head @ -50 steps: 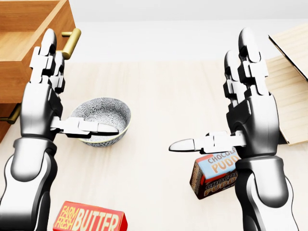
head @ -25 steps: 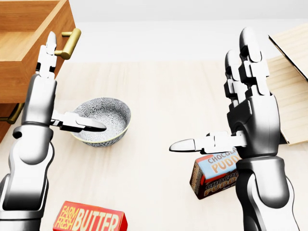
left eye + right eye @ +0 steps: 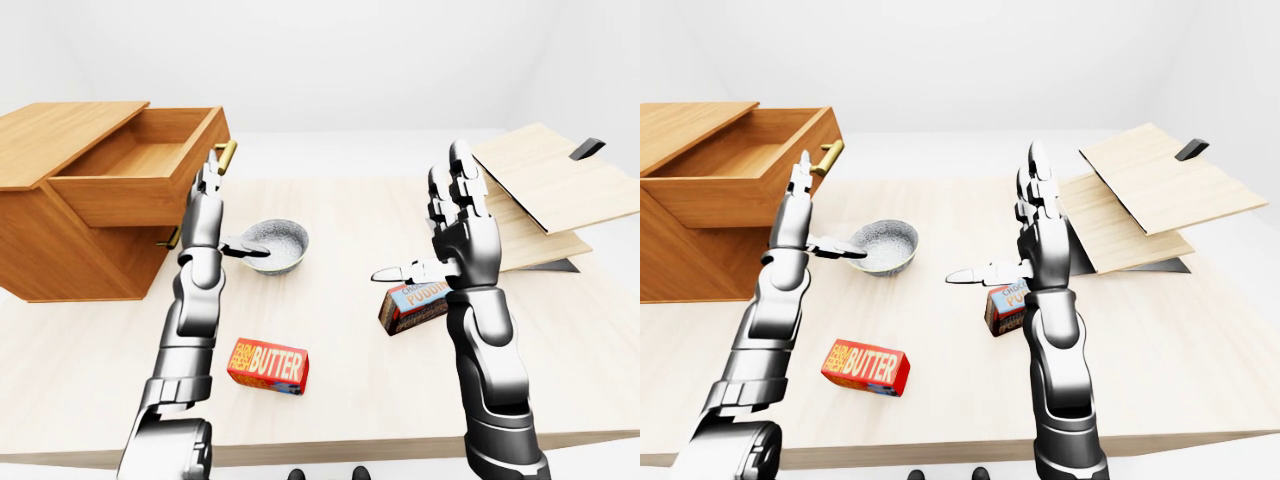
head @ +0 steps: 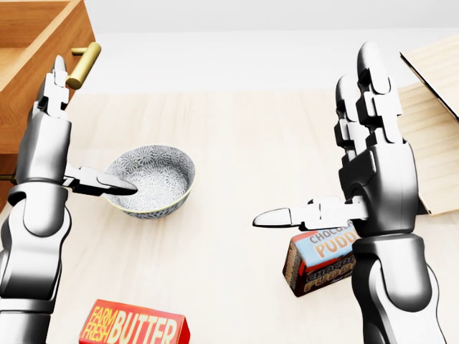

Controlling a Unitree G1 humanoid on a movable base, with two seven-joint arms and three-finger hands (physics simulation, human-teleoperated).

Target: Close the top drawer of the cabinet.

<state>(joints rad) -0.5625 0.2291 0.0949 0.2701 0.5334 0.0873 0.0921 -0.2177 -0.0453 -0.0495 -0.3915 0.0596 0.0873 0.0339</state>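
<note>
The wooden cabinet (image 3: pixel 70 240) stands at the left of the table. Its top drawer (image 3: pixel 140 170) is pulled out and open, with a brass handle (image 4: pixel 84 64) on its front. My left hand (image 4: pixel 75 136) is open, fingers upright and edge-on, against the drawer front just below the handle; its thumb points right over the bowl. My right hand (image 4: pixel 323 150) is open and empty, raised above the table at the right, fingers up, thumb pointing left.
A patterned bowl (image 4: pixel 154 179) sits right of the left hand. A red butter box (image 4: pixel 133 326) lies at the bottom left. A chocolate pudding box (image 4: pixel 319 261) stands under my right wrist. Tilted wooden boards (image 3: pixel 540 185) lie at the right. A lower drawer handle (image 3: pixel 170 238) shows.
My left hand has moved left against the drawer front. The drawer and its handle have slid a little left into the cabinet. The right hand has not moved.
</note>
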